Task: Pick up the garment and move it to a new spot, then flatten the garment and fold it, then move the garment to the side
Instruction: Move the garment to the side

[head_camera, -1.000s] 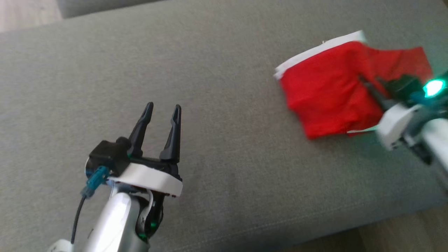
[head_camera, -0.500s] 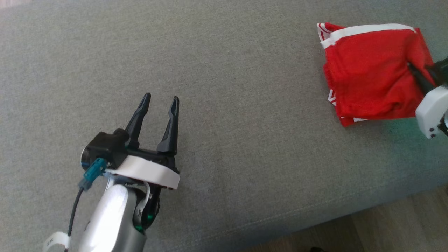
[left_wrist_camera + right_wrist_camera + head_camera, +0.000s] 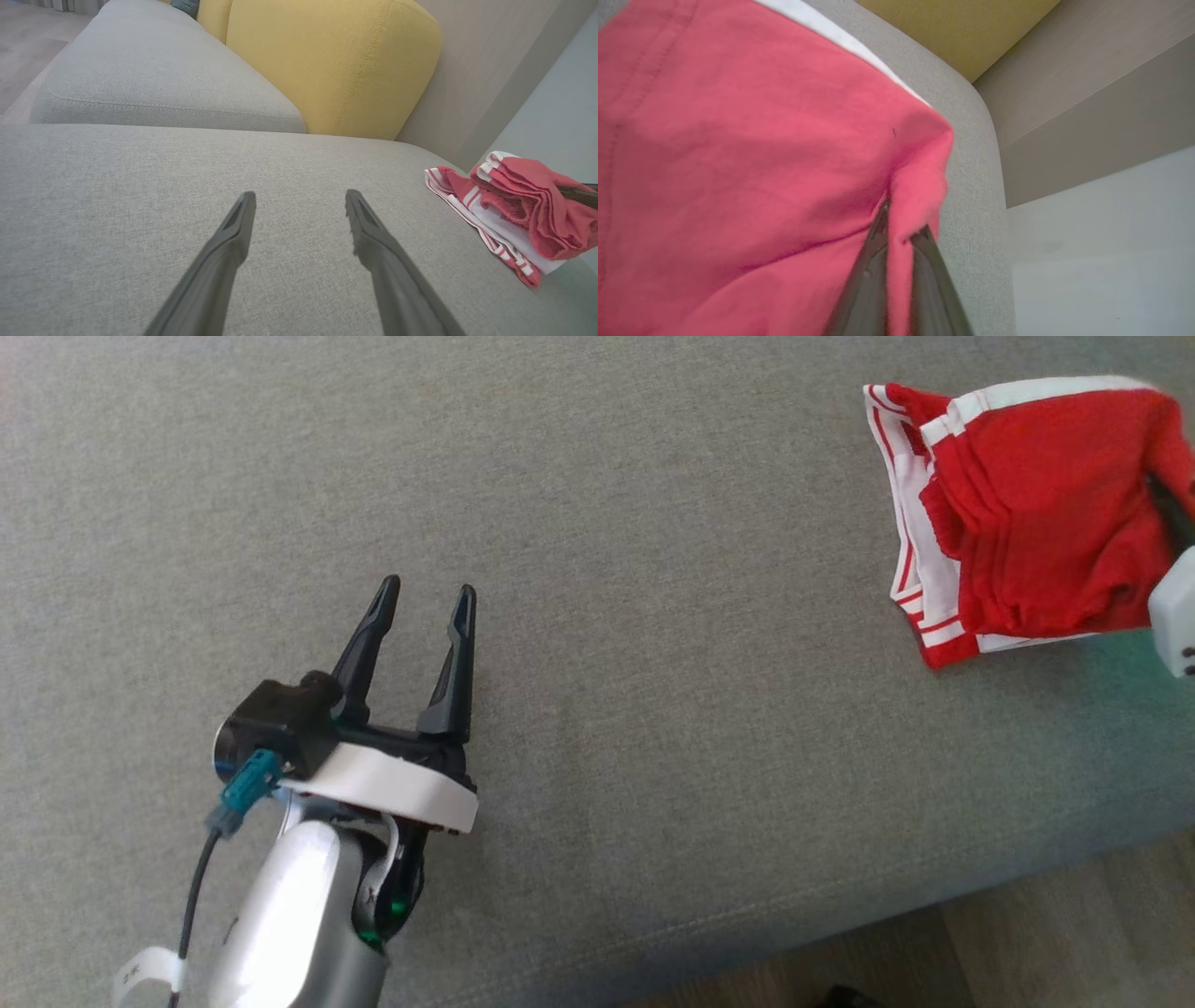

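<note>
The garment (image 3: 1036,504), a red piece with white bands and thin white stripes, was seen folded into a bundle at the far right of the grey seat cushion (image 3: 653,663), close to that cushion's right end. Its lower layer was laid flat on the cushion, with the striped edge turned toward the left. The upper red layers were bunched and raised above it, as shown in the left wrist view (image 3: 528,210). A fold of the red cloth at the bundle's right side was pinched between the two dark fingers of the right gripper (image 3: 901,224), which were drawn almost together on it. The white housing of that gripper was cut off by the right edge of the head view.

The left gripper (image 3: 428,586) was held well apart from the garment, over bare cushion at the lower left. Its fingers were spread wide, with nothing between them. A yellow back cushion (image 3: 336,60) and a second grey seat cushion (image 3: 154,84) were seen beyond the seat. A strip of wooden floor (image 3: 1074,933) was visible along the seat's near edge.
</note>
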### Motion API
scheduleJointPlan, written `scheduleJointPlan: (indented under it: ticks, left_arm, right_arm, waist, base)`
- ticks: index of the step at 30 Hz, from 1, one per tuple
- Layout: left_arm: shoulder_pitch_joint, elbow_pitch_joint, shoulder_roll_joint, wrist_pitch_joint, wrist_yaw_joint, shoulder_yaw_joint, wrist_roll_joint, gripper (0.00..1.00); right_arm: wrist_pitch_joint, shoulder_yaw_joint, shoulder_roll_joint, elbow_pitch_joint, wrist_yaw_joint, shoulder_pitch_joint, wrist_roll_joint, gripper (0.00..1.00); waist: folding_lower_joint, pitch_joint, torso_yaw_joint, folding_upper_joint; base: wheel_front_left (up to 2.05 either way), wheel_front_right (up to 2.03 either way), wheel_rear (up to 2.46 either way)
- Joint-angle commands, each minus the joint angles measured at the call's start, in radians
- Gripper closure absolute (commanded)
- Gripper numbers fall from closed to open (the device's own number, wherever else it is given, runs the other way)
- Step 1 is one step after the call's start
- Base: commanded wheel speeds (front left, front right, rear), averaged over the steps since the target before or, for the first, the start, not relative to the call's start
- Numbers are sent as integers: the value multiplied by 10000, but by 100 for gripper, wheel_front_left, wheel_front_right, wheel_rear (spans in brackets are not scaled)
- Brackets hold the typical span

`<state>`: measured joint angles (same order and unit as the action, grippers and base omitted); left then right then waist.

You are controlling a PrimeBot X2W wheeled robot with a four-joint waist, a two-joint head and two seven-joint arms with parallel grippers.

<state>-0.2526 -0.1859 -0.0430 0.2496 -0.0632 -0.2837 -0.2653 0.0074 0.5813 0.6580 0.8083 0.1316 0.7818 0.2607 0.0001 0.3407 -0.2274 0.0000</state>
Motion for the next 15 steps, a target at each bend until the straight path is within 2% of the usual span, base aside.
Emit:
scheduleJointPlan:
  ticks: [1,2,3,15]
  left_arm:
    - [-391,291,-72,122,-87,238,121,0]
    - [-411,263,-72,122,-98,235,116,0]
    - [-412,245,-72,122,-98,234,105,0]
    - [128,295,-72,122,94,393,-309,0]
  right_arm:
    - [-123,-86,178,-50,-9,44,-61,94]
    - [-223,-160,79,0,-9,14,-76,32]
    - [-348,-209,34,-7,-9,-5,-62,0]
    - [-563,-945,-169,-222,-9,-104,-721,0]
  waist:
    - [-1,13,26,0]
    - [-1,-3,60,0]
    - [-1,-41,80,0]
    - [-1,-1221,303,0]
  base:
    - [0,0,0]
    - [0,0,0]
    - [0,0,0]
    - [0,0,0]
